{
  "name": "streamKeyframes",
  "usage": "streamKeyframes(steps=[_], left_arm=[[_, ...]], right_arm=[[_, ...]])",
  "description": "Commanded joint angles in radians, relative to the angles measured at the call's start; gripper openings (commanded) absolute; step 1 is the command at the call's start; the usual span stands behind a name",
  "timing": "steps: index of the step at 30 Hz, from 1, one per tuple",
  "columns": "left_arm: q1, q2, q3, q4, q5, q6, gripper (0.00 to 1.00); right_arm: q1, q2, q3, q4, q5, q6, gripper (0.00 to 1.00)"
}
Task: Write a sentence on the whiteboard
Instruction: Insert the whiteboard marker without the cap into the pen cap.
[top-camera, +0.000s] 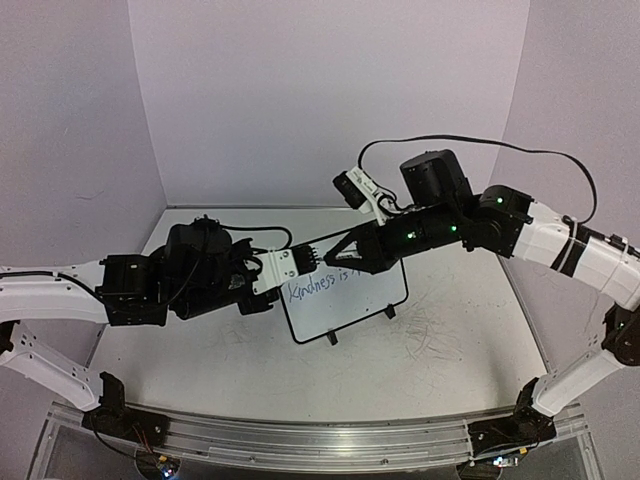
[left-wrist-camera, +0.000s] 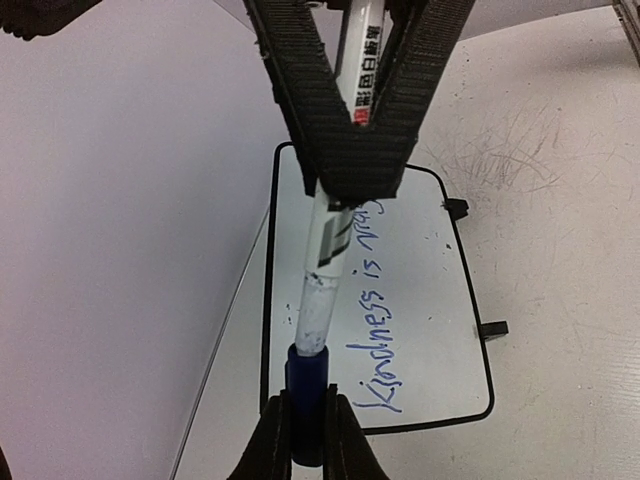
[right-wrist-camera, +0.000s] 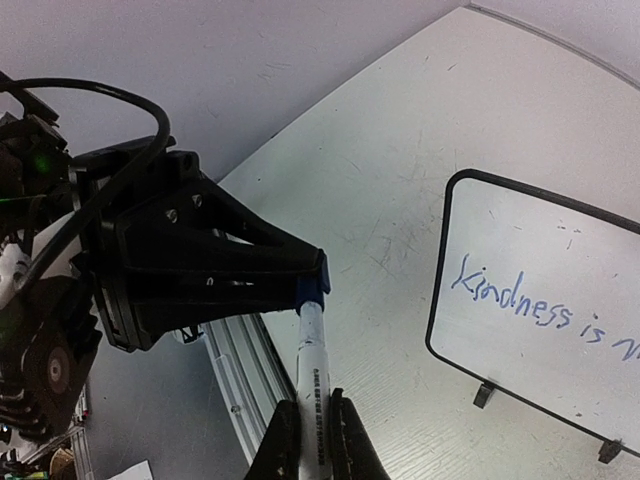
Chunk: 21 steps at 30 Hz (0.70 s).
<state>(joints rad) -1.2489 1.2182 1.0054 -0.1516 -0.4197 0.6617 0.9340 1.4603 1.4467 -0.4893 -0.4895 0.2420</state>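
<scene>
Left tool (left-wrist-camera: 308, 435) on blue cap (left-wrist-camera: 307, 375), right tool (right-wrist-camera: 311, 425) gripping marker (right-wrist-camera: 310, 350), masking sentence (left-wrist-camera: 375, 345)

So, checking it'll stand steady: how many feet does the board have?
2: left foot and right foot, both on the board's near edge. Its far edge is partly covered; more may hide there.

Setting: robotics lab cell. Evidence: plain lilac walls (top-camera: 300, 90) enclosing a scuffed white worktop (top-camera: 450, 340); aluminium rail (top-camera: 320, 440) along its near edge carrying left arm (top-camera: 50, 295) and right arm (top-camera: 585, 250); loose black cable (right-wrist-camera: 90, 86).
</scene>
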Motion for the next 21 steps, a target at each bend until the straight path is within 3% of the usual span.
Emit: streamKeyframes(steps=[1, 10, 15, 21], left_arm=[[-0.022, -0.006, 0.052, 0.032, 0.017, 0.032, 0.0], [-0.112, 0.057, 0.149, 0.086, -0.007, 0.079, 0.0], [-0.211, 0.083, 0.15, 0.182, -0.037, 0.131, 0.0], [-0.218, 0.024, 0.099, 0.195, -0.028, 0.072, 0.0]], right_arm=[[0.008, 0.051, 0.065, -0.034, -0.024, -0.026, 0.0], [0.034, 0.176, 0.11, -0.045, -0.133, 0.045, 0.0], [0.129, 0.265, 0.094, 0.082, -0.143, 0.135, 0.0], [0.142, 0.189, -0.026, 0.226, -0.109, 0.206, 0.0]])
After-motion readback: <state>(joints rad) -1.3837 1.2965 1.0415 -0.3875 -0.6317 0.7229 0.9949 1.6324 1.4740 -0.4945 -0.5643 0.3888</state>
